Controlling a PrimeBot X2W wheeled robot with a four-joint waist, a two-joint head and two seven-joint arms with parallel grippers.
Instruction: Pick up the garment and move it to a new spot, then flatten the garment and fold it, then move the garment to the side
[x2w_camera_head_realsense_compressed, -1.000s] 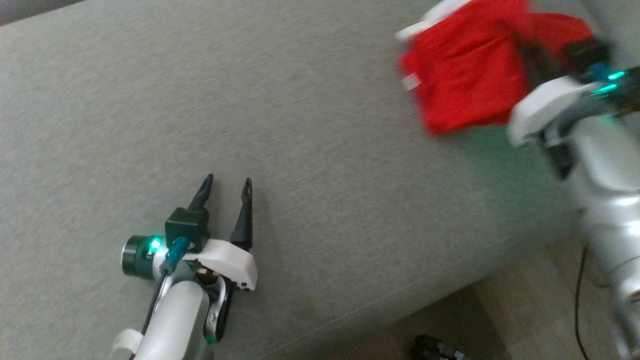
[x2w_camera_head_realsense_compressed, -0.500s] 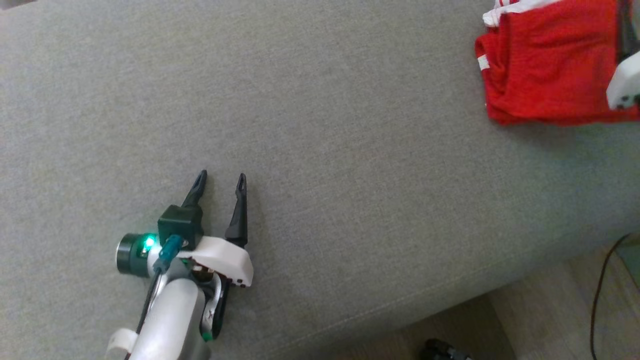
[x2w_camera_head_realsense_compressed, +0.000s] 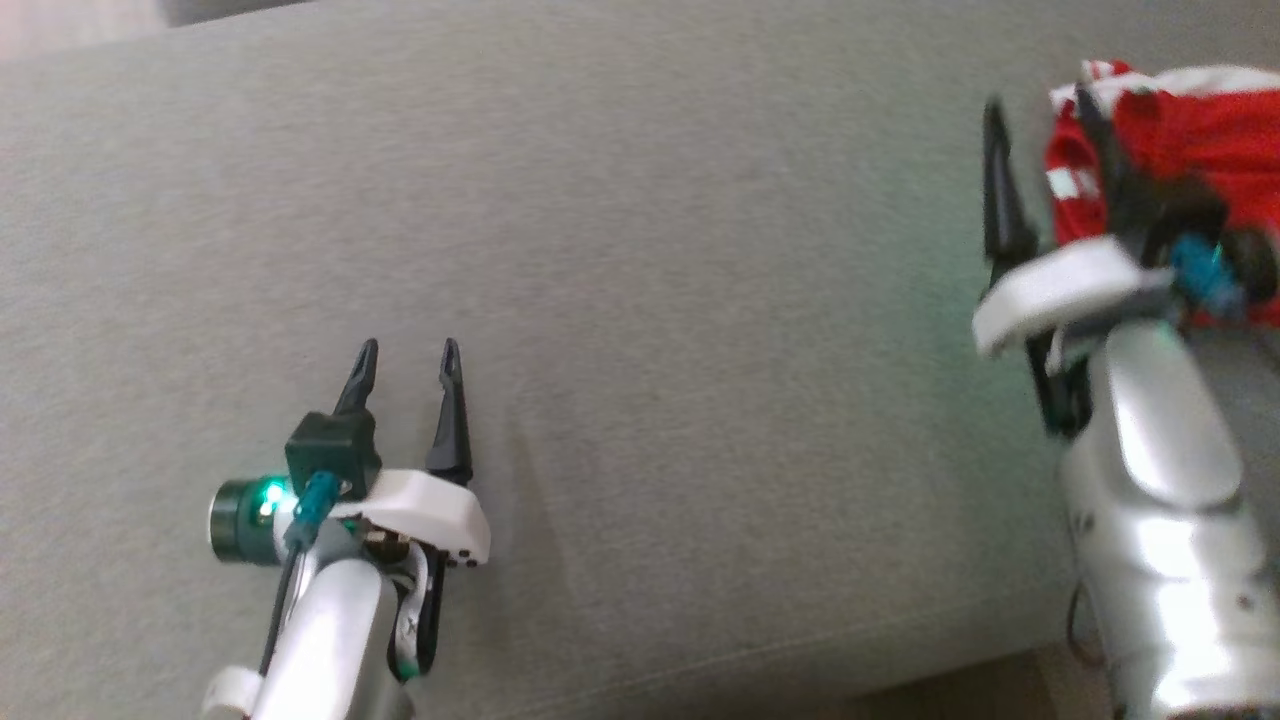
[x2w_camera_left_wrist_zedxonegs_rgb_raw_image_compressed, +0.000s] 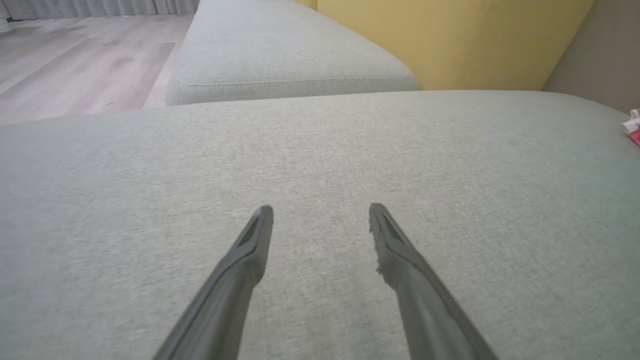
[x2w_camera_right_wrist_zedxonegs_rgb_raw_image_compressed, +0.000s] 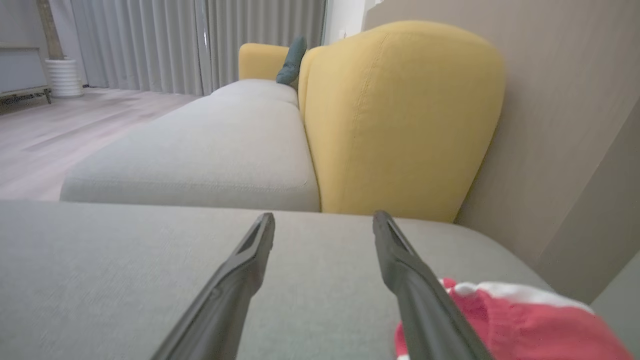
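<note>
The garment (x2w_camera_head_realsense_compressed: 1205, 135) is red with white trim and lies folded at the far right of the grey sofa seat (x2w_camera_head_realsense_compressed: 640, 250). My right gripper (x2w_camera_head_realsense_compressed: 1040, 108) is open at the garment's left edge; one finger crosses in front of the cloth, and nothing is between the fingers. In the right wrist view the gripper (x2w_camera_right_wrist_zedxonegs_rgb_raw_image_compressed: 324, 217) points over bare seat, with the garment (x2w_camera_right_wrist_zedxonegs_rgb_raw_image_compressed: 525, 320) just right of its right finger. My left gripper (x2w_camera_head_realsense_compressed: 408, 352) hovers open and empty over the seat at the lower left. In the left wrist view, past the gripper (x2w_camera_left_wrist_zedxonegs_rgb_raw_image_compressed: 321, 210), a sliver of garment (x2w_camera_left_wrist_zedxonegs_rgb_raw_image_compressed: 634, 131) shows at the right edge.
A yellow backrest cushion (x2w_camera_right_wrist_zedxonegs_rgb_raw_image_compressed: 400, 115) stands at the seat's far end against a beige wall (x2w_camera_right_wrist_zedxonegs_rgb_raw_image_compressed: 565, 100). A second grey seat cushion (x2w_camera_right_wrist_zedxonegs_rgb_raw_image_compressed: 200, 155) lies beyond. Wooden floor (x2w_camera_left_wrist_zedxonegs_rgb_raw_image_compressed: 75, 60) runs beside the sofa; the seat's front edge (x2w_camera_head_realsense_compressed: 800, 650) is near my arms.
My right gripper has opened and let go of the garment, which now rests on the seat. The head camera has shifted. The left arm has moved a little.
</note>
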